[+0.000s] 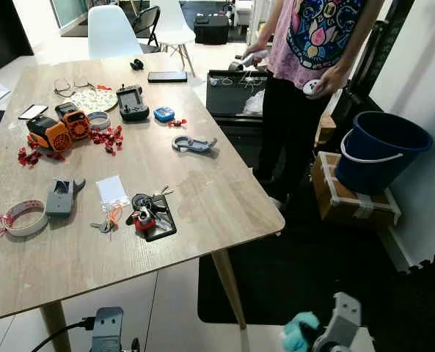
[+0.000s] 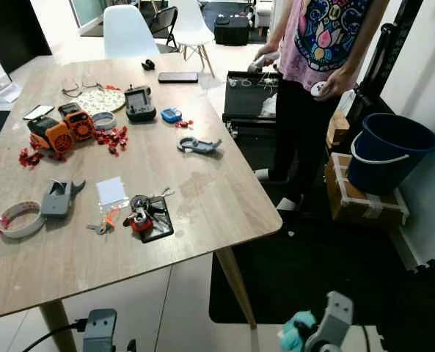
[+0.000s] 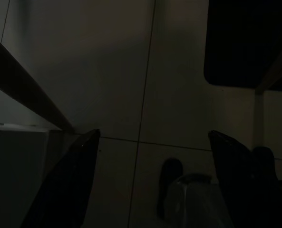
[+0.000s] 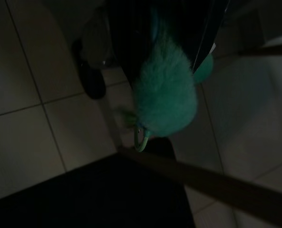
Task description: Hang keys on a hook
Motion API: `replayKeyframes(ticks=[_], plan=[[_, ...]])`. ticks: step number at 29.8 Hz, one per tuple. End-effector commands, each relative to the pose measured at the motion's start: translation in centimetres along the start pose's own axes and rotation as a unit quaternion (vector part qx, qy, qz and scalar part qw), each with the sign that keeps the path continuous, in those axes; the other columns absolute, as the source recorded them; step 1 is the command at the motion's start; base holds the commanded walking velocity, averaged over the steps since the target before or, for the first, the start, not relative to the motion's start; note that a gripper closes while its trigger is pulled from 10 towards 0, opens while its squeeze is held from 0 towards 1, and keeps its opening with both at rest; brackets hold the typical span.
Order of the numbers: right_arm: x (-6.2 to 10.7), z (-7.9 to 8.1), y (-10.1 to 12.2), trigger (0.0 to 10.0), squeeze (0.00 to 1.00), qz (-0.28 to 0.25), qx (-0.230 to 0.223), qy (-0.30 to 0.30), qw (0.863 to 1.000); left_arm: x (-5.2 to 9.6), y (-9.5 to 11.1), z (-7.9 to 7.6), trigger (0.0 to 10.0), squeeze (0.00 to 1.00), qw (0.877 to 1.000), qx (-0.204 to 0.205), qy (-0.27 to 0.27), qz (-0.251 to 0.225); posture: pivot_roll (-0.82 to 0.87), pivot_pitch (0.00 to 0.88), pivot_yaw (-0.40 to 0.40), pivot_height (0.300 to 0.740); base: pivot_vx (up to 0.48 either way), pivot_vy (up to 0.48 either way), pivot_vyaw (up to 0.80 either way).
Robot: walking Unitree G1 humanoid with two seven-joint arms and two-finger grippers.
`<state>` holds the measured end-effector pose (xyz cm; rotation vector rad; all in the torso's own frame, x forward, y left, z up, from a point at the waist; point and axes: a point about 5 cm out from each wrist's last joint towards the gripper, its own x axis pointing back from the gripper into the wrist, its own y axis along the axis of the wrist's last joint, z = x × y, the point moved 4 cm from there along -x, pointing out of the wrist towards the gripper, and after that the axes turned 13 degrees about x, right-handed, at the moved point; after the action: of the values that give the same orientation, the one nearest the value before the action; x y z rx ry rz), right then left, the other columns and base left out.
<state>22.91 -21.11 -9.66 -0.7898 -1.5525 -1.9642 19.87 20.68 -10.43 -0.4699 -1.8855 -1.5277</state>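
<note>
Below the near edge of the wooden table (image 1: 224,198), the right gripper (image 4: 179,52) is held low over the tiled floor, its fingers closed on a fluffy teal keychain pompom (image 4: 165,97) from which a small green ring (image 4: 141,140) hangs. In the head views the same teal fluff is seen at the bottom of the picture beside the silver right wrist. The left gripper (image 3: 152,156) hangs idle in the shade under the table, its two black fingers (image 3: 69,180) spread wide apart with nothing between them.

On the table, near its front edge, a bunch of keys with a red fob (image 1: 145,214) is lying on a small black tray (image 1: 162,224). Just beside it, a loose key on an orange cord (image 1: 108,220) and a clear plastic bag (image 1: 112,189) are seen. Further left, a grey tool (image 1: 61,196) and a roll of tape (image 1: 24,218) are placed. A grey carabiner (image 1: 194,144) lies towards the middle. At the far side are gathered an orange device (image 1: 57,128), scattered red pieces (image 1: 107,138), a black handheld controller (image 1: 133,101), a blue tape measure (image 1: 164,114), spectacles (image 1: 72,86) and a black phone (image 1: 167,76).

Beyond the table's right side a person in a pink patterned shirt (image 1: 312,37) is standing. A blue bucket (image 1: 382,150) is set on a taped cardboard box (image 1: 353,194).
</note>
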Motion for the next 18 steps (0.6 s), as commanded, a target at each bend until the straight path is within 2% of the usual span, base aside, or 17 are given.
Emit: replayKeyframes(ticks=[1, 6, 14, 15, 16, 17, 18], plan=[[0.2, 0.0, -0.8, 0.0, 0.0, 0.014, 0.005, 0.004, 1.0, 0.1, -0.3, 0.3, 10.0, 0.0, 1.0, -0.002, 0.003, 0.004, 0.06, 0.061, -0.019, 0.74, 0.0, 0.0, 0.0], [0.2, 1.0, -2.0, 0.0, 0.0, 0.032, 0.028, 0.015, 0.999, 0.1, -0.3, 0.4, 10.0, 0.0, 1.0, -0.001, 0.005, 0.006, 0.06, 0.036, -0.019, 0.74, 0.0, 0.0, 0.0], [0.2, 1.6, -2.6, 0.0, 0.0, 0.04, 0.048, 0.018, 0.998, 0.0, -0.4, 0.6, 10.0, 0.0, 1.0, -0.002, 0.006, 0.012, 0.06, 0.025, -0.014, 0.74, 0.0, 0.0, 0.0], [0.2, 1.7, -2.6, 1.1, 0.0, 0.041, 0.055, 0.016, 0.998, 0.0, -0.4, 0.6, 10.0, 0.0, 1.0, -0.002, 0.005, 0.015, 0.06, 0.024, -0.011, 0.74, 0.0, 0.0, 0.0], [0.2, 1.7, -2.6, 1.1, 0.0, 0.041, 0.055, 0.016, 0.998, 0.0, -0.4, 0.6, 10.0, 0.0, 1.0, -0.002, 0.005, 0.015, 0.06, 0.024, -0.011, 0.74, 0.0, 0.0, 0.0], [0.1, 1.8, -2.7, 4.1, 0.0, 0.043, 0.06, 0.014, 0.997, -0.1, -0.5, 0.6, 10.0, 0.0, 1.0, -0.003, 0.006, 0.017, 0.06, 0.023, -0.01, 0.74, 0.0, 0.0, 0.0], [0.1, 2.0, -2.9, 10.0, 0.0, 0.046, 0.065, 0.013, 0.997, -0.1, -0.6, 0.7, 10.0, 0.0, 1.0, -0.004, 0.005, 0.022, 0.06, 0.018, -0.007, 0.74, 0.0, 0.0, 0.0]])
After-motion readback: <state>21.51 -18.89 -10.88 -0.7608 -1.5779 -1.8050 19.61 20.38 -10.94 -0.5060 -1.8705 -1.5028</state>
